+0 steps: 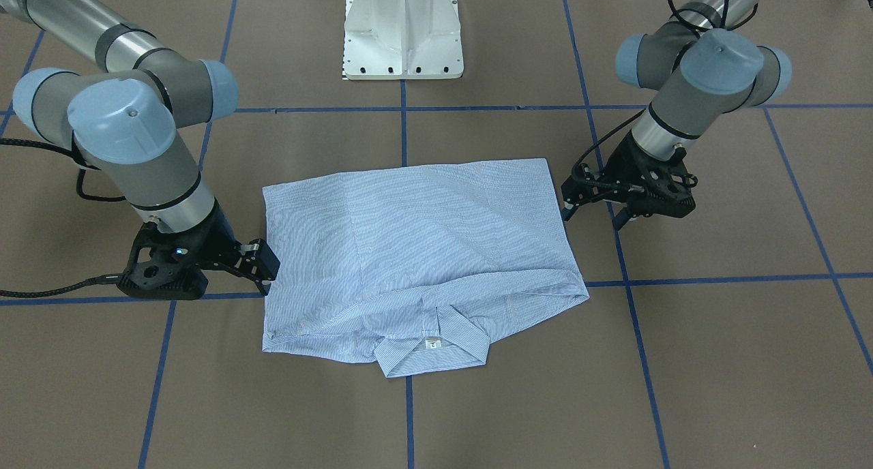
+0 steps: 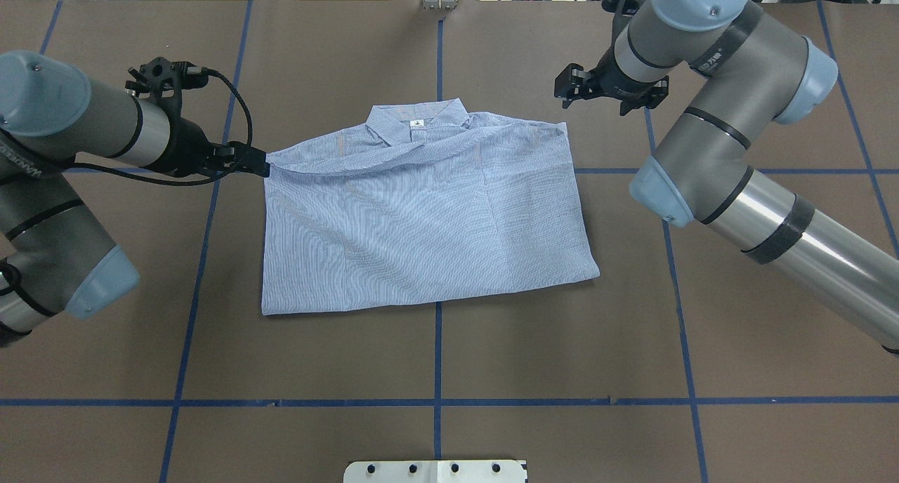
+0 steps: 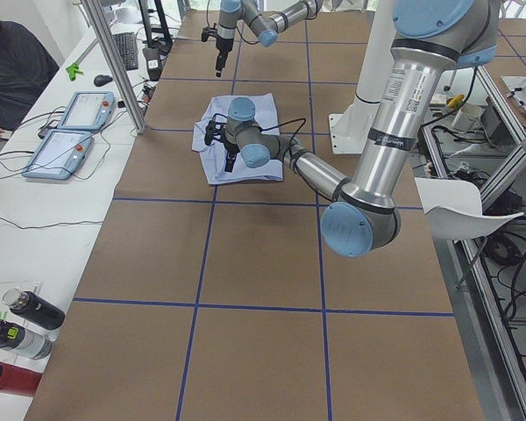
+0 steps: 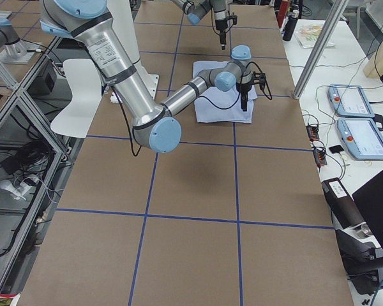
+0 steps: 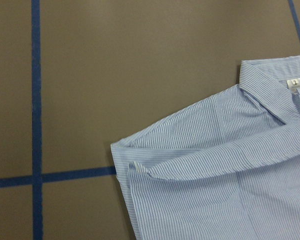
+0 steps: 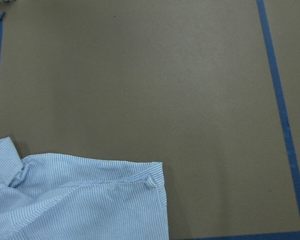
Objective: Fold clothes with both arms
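You cannot make out the sleeves, pocket or buttons of the shirt (image 2: pixel 421 223) in any view. Only a striped panel, the collar (image 2: pixel 414 118) and its small label (image 1: pixel 431 344) show. Neither wrist view shows its own fingers.

The right gripper (image 1: pixel 264 271) is seen side-on, but its claw is spread. It sits near the shirt's collar-end corner on the robot's right, and the views disagree on whether it touches the cloth. The left gripper (image 1: pixel 592 217) has its two fingers spread apart with nothing between them, near the matching corner on the robot's left. The left arm (image 2: pixel 70 118) and the right arm (image 2: pixel 737 153) both run off the frame edges.

The shirt lies flat, folded to a rough rectangle, in the middle of the table (image 2: pixel 435 342) with its collar on the side away from the white base (image 1: pixel 402 33). The table is brown and matt, marked into squares by blue tape lines (image 2: pixel 437 356), two of which pass under the cloth.

A white bench runs along the far side of the table. On it you can see two tablet-like pendants (image 3: pixel 74 110), and a person (image 3: pixel 13 61) in a dark top is half cut off at the picture's corner.

Three bottles (image 3: pixel 35 309) stand at the bench's near end. They are capped, so what is in them cannot be seen.
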`<state>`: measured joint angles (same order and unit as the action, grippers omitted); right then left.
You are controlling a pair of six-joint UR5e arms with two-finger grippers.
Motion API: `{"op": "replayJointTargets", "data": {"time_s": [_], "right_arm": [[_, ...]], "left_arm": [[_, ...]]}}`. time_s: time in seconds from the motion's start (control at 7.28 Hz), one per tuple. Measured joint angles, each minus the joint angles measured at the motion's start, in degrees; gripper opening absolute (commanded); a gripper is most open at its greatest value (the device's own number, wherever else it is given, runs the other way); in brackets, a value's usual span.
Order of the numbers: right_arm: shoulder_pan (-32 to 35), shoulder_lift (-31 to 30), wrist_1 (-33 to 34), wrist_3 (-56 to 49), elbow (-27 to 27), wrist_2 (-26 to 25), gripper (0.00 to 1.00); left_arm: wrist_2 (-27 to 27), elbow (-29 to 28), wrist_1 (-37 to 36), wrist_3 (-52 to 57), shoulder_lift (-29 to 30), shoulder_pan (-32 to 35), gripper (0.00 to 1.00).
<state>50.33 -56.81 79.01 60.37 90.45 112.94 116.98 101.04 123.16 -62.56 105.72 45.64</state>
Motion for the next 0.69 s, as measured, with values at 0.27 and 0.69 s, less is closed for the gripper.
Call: {"op": "replayJointTargets", "data": {"time_s": [0.27,0.69], "right_arm": [[0.25,-1.65,-0.24,-1.14,1.49,-0.08,1.00],[0.24,-2.12,-0.34,-1.30,1.73,-0.39,1.00]], "left_arm": [[-5.44,2.52,7.39,-8.11,-5.64,-7.38,1.00],[-13.88,2.97,9.38,-14.34,-7.55,-16.85,0.96]]}}
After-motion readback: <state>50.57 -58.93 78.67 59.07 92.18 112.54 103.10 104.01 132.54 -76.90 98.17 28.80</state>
